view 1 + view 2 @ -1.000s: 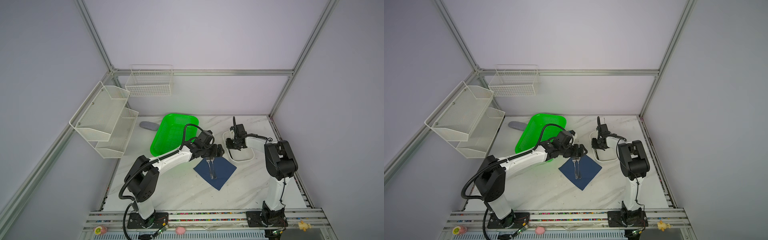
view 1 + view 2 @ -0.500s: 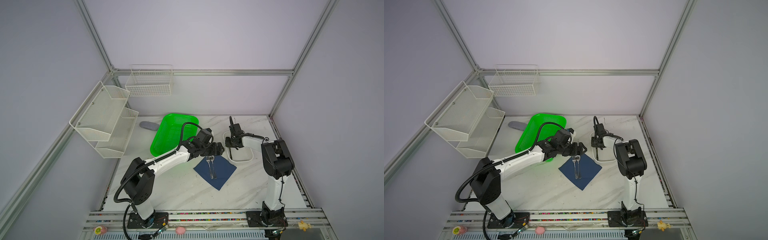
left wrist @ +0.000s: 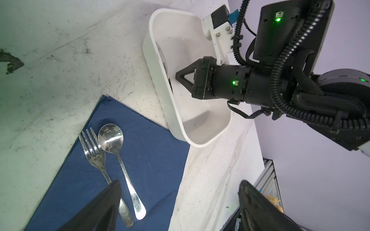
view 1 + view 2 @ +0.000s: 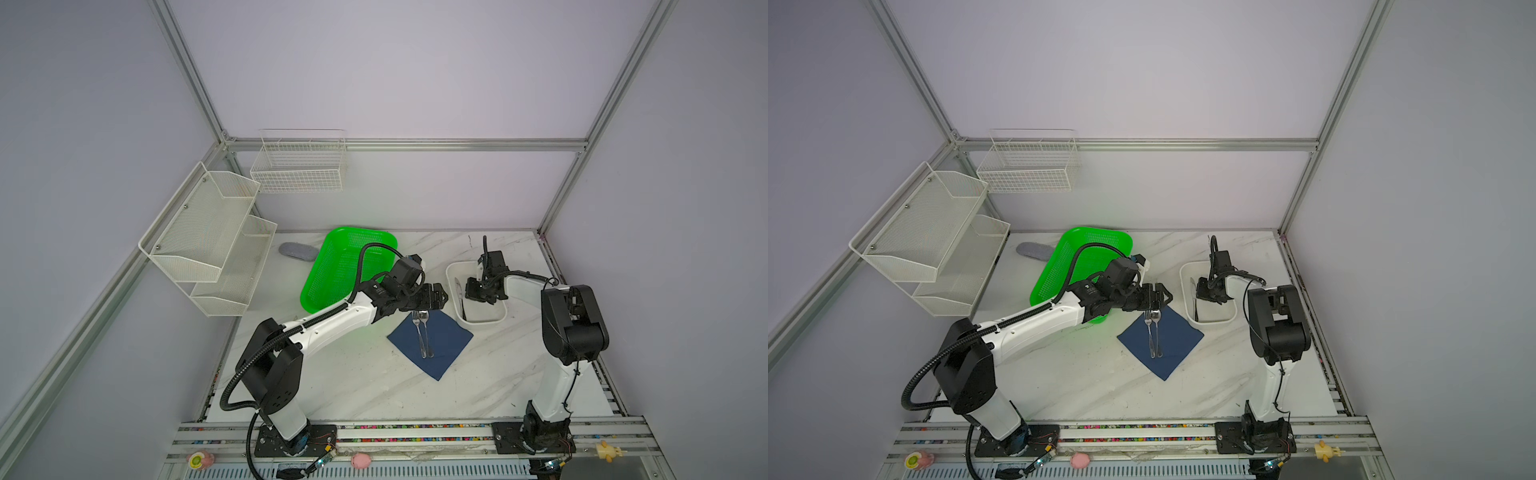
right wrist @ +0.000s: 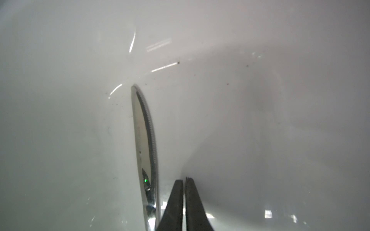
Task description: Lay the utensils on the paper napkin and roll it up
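Note:
The navy paper napkin [image 4: 444,345] [image 4: 1177,338] lies flat on the marble table. Two utensils, a fork [image 3: 96,158] and a spoon [image 3: 112,138], rest side by side on it. The knife [image 5: 145,140] [image 4: 458,291] lies inside the white tray [image 4: 451,270] along its left wall. My left gripper [image 3: 179,183] [image 4: 440,299] hovers open and empty over the napkin's far corner, above the utensils' heads. My right gripper [image 5: 183,180] [image 4: 473,295] is down in the tray, its fingers shut together just beside the knife, with nothing between them.
A bright green basket [image 4: 345,270] leans behind my left arm. White mesh shelves [image 4: 208,241] hang on the left wall and a wire basket [image 4: 299,166] on the back wall. A grey pad [image 4: 296,251] lies at the back left.
My right gripper's fingers have closed together inside the tray, staying beside the knife. My left gripper still hovers over the napkin's far corner and stays open.

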